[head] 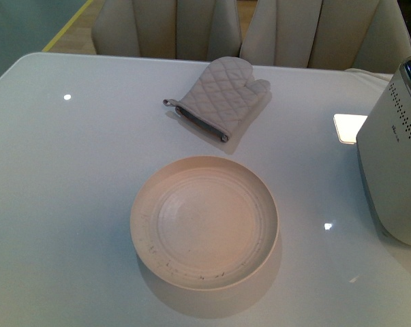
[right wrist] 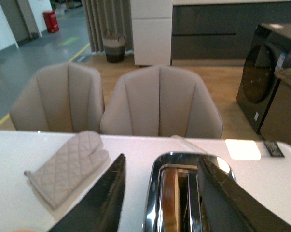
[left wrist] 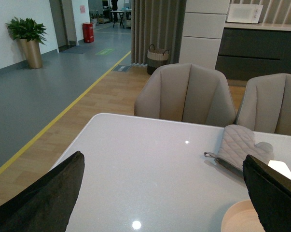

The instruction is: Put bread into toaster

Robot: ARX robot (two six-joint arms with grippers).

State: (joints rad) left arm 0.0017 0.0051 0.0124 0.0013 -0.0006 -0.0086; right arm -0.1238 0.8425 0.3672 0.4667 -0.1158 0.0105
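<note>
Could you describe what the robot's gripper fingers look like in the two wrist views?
In both wrist views, the left gripper and right gripper have broad, flat, matte black fingers tapering towards the tips. No cables or markings show. The front view shows neither arm.

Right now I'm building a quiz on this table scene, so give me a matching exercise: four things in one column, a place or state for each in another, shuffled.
Things:
1. plate
2. oven mitt
3. toaster
4. bread

Places or states:
A. lying flat near the table's far edge, by the chairs
B. empty, in the middle of the table
C. standing in a slot
D. at the table's right edge

Pairs: 1-B, 2-A, 3-D, 4-C
</note>
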